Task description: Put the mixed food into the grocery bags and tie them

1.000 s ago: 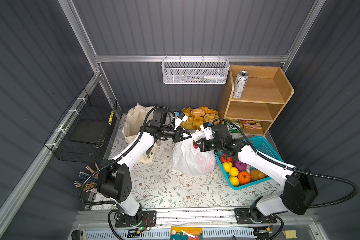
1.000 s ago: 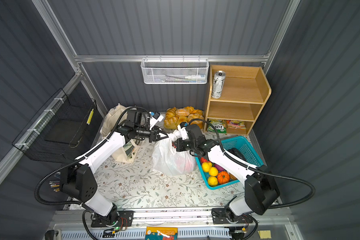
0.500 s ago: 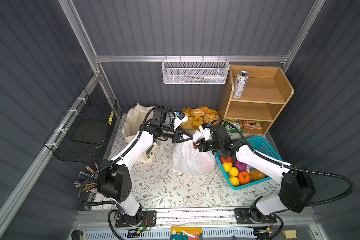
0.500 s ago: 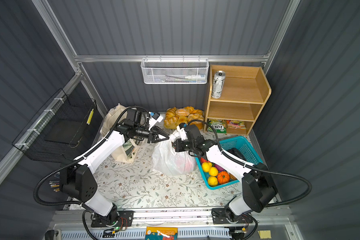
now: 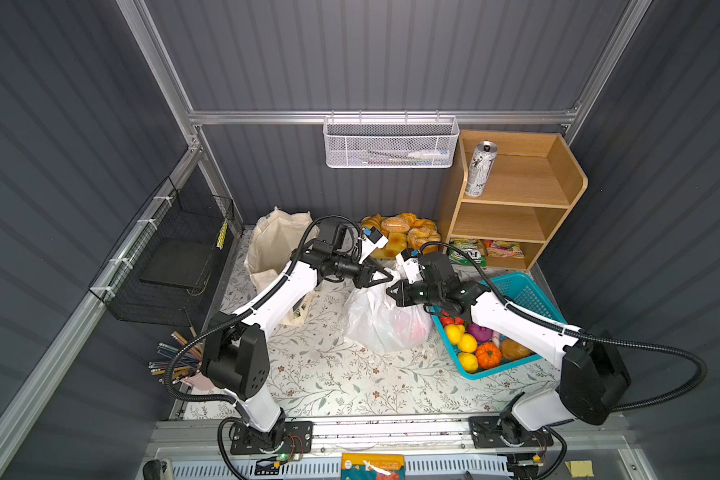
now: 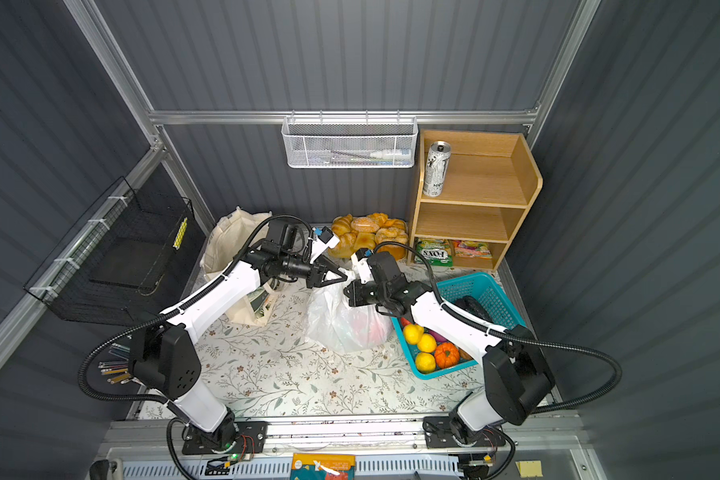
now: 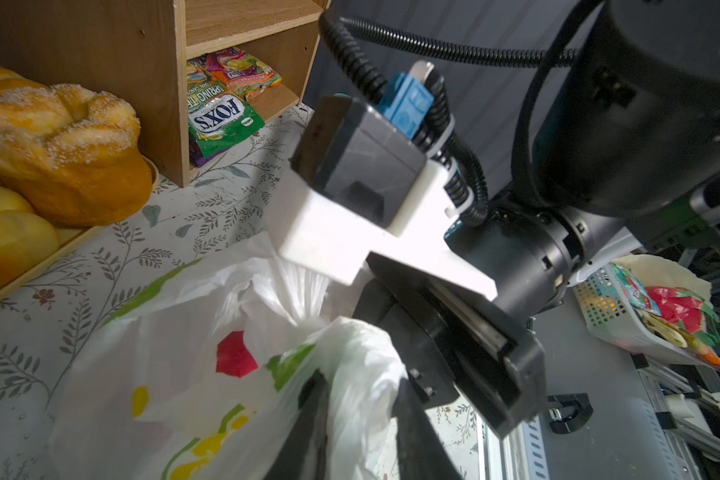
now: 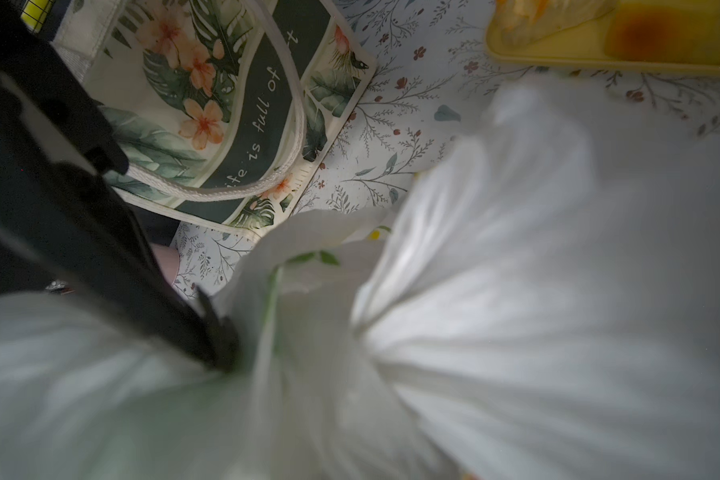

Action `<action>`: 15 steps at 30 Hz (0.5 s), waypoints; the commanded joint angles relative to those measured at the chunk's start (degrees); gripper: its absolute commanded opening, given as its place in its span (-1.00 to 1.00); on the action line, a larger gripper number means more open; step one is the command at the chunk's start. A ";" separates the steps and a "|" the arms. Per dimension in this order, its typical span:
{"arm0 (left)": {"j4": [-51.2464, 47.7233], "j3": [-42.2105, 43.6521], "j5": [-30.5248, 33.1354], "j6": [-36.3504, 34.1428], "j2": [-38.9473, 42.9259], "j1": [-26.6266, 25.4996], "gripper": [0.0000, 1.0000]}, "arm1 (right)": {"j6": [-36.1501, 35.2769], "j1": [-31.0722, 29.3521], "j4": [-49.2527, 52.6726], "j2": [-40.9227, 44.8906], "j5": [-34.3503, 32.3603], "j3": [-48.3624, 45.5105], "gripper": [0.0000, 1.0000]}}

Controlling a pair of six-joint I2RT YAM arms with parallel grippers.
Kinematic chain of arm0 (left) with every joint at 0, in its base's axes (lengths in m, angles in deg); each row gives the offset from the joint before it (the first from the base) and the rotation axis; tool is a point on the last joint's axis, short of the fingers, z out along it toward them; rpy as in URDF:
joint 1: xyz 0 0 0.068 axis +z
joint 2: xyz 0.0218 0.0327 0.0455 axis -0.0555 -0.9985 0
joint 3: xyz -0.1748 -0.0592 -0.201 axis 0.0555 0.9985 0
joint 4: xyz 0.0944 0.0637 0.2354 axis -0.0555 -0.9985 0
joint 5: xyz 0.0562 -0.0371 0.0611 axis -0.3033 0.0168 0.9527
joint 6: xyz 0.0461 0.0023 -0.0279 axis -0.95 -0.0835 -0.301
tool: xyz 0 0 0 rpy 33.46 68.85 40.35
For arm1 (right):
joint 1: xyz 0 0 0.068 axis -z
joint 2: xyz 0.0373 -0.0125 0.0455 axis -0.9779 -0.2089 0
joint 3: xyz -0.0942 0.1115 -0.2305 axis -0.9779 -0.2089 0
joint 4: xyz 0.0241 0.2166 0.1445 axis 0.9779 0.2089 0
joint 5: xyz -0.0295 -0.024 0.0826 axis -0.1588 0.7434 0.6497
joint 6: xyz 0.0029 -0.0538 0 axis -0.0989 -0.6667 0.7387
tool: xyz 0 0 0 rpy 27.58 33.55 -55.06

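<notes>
Plastic carrier bag is at centre frame in both top views, standing bulged on the floral mat. A pink-red shape shows through the film, can't tell what. The bag top is gathered into bunches.

Left gripper is just above the bag top. In the left wrist view it's clamped on a white fold of the bag.

Right gripper is just beside it, nearly tip to tip, jaws together. The right wrist view is filled with plastic fanning out from a pinched point, so it grips bag film too. The fingertips themselves are hidden.

Canvas tote is left of the bag at the mat's upper left, slumped open and partly under the left arm.

Drink can stands upright on the top level of the wooden shelf unit, upper right. Sweet packets are on the bottom shelf.

Bread rolls are behind the bag, upper centre.

Turquoise basket is just right of the bag, holding yellow and orange fruit. The right arm crosses over it.
</notes>
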 commanded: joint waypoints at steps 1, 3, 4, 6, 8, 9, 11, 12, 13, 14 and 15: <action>-0.32 -2.69 1.43 -0.25 -1.07 -0.86 -0.93 | 0.59 -0.20 -1.05 1.00 0.16 -1.04 -1.00; -2.17 -3.57 0.99 -1.33 -1.74 -0.97 -1.00 | 0.58 -0.18 -1.14 1.14 0.02 -1.40 -1.00; -2.95 -3.87 0.69 -1.93 -1.94 -0.97 -1.00 | 0.55 -0.18 -1.12 1.16 -0.16 -1.65 -1.00; -3.29 -3.79 0.75 -2.47 -1.71 -0.97 -1.00 | 0.60 -0.10 -1.14 1.17 -0.41 -2.15 -1.00; -2.57 -3.25 0.67 -2.71 -0.88 -0.89 -1.00 | 0.76 0.10 -1.29 1.27 -0.60 -3.01 -1.00; -1.62 -2.80 0.70 -2.54 -0.36 -0.87 -1.00 | 0.94 0.19 -1.50 1.43 -0.53 -3.49 -1.00; 0.27 -1.87 0.62 -1.97 0.85 -0.88 -1.00 | 1.03 0.44 -1.75 1.70 0.25 -4.31 -1.00; 1.36 -1.27 0.51 -1.51 1.43 -0.88 -1.00 | 1.03 0.63 -1.33 2.05 0.49 -4.54 -0.92; 2.35 -0.73 0.49 -1.15 2.00 -0.88 -1.00 | 1.10 0.80 -1.20 2.69 0.51 -4.88 -0.74; 3.42 -0.05 0.61 -0.75 2.56 -0.88 -1.00 | 1.82 1.18 -1.39 3.67 0.92 -5.42 -0.52; 4.14 0.52 0.63 -0.58 3.08 -0.88 -1.00 | 2.74 1.79 -1.45 4.90 2.87 -5.78 -0.26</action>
